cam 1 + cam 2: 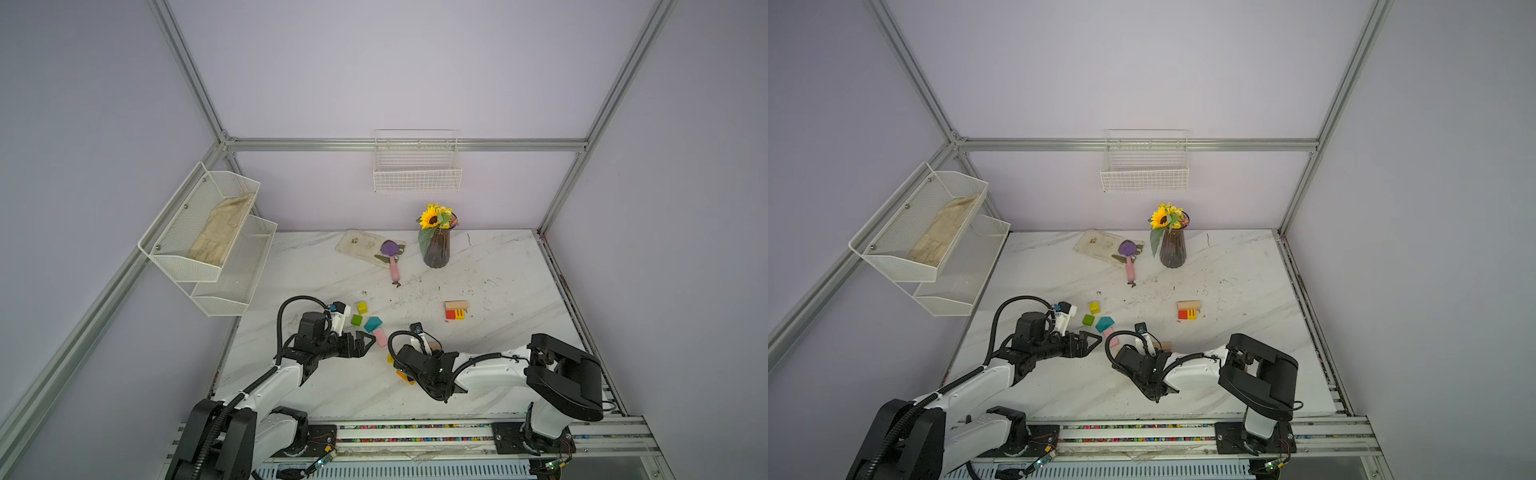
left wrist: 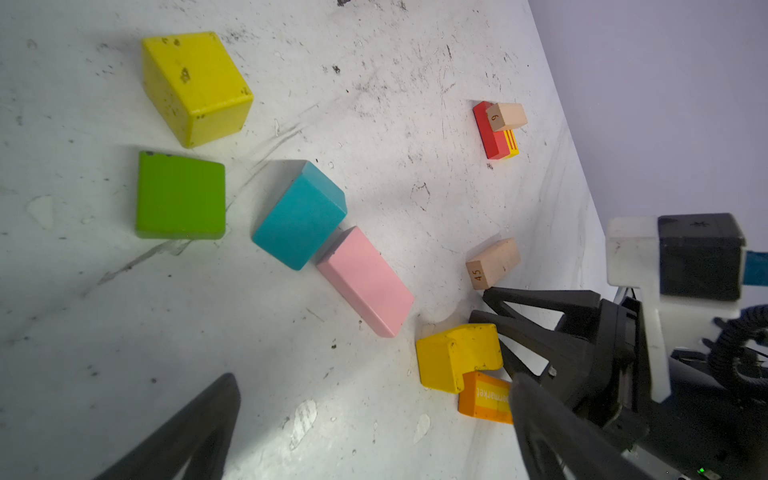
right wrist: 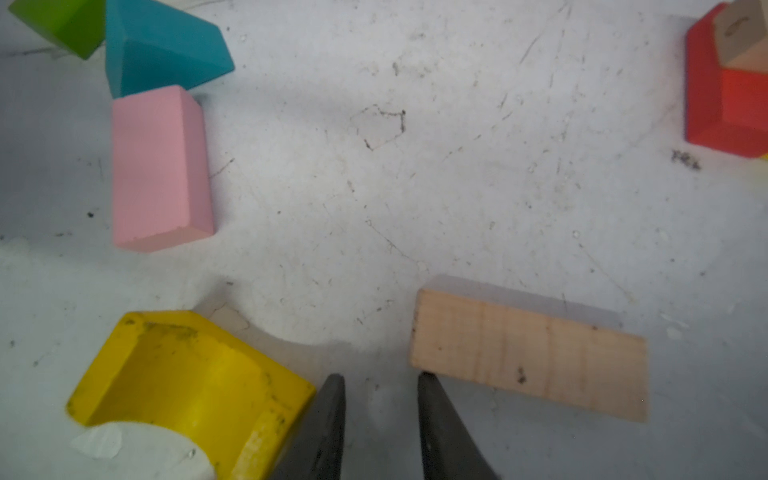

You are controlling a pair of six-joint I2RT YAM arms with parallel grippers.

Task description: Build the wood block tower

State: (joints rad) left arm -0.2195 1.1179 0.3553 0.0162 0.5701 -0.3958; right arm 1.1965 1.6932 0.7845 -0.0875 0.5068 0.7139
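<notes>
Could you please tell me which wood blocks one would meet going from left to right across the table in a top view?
Green block → teal block → loose tan bar → started tower of red, yellow and tan blocks.

The cube (image 2: 195, 87) and arch (image 3: 187, 374) are yellow, with a green block (image 2: 180, 195), a teal block (image 2: 299, 216) and a pink block (image 2: 365, 280). The bar (image 3: 532, 353) is plain tan (faint grain lines)
</notes>
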